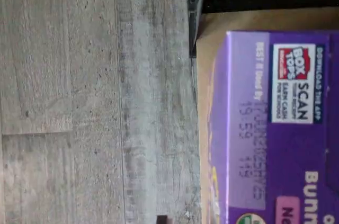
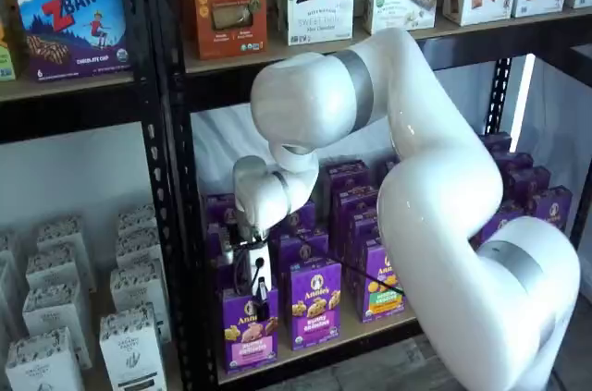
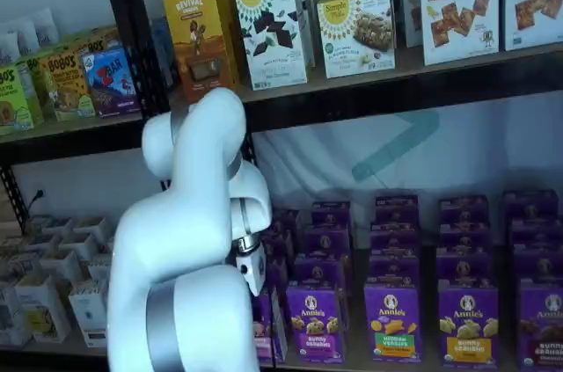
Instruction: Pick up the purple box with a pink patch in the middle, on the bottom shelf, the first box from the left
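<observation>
Black fingers of the gripper (image 2: 252, 291) are hanging straight down from the white wrist and reaching the top of the purple box (image 2: 249, 332), which is standing upright at the front of the bottom shelf (image 2: 324, 347), directly beneath them. Whether the fingers are clamped on the box or merely spread around its top I cannot tell (they are seen dark against dark packaging, with a cable beside them). In the other shelf view the gripper is sitting behind the white arm (image 3: 189, 240), so only a sliver of the purple box (image 3: 264, 328) is showing below it. Beside the gripper, toward the shelf's middle, more purple boxes (image 2: 315, 303) are standing in rows. Seen from the wrist view, the purple box (image 1: 275, 128) is lying just under the camera, its top flap with a Box Tops label (image 1: 294, 83) facing up, with grey plank floor (image 1: 95, 97) beyond the shelf edge.
</observation>
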{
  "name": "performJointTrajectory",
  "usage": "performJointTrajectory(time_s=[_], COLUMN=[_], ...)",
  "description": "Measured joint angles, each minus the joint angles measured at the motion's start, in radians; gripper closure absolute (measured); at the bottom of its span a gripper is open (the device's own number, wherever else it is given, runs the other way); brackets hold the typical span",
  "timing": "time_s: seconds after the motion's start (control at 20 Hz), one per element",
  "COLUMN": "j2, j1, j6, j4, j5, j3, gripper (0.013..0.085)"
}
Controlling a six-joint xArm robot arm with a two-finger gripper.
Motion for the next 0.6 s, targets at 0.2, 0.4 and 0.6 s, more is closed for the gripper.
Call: performJointTrajectory(time_s=[0.2, 0.4, 0.6], j2=[-0.002, -0.005, -0.010], j1=[0.000, 0.000, 0.000], j6=[-0.006, -0.010, -0.008], j4=[0.007, 0.012, 0.009], j5=[-0.006, -0.010, -0.006], j3=[0.004, 0.008, 0.014], gripper=[0.0330, 0.0410, 0.0490])
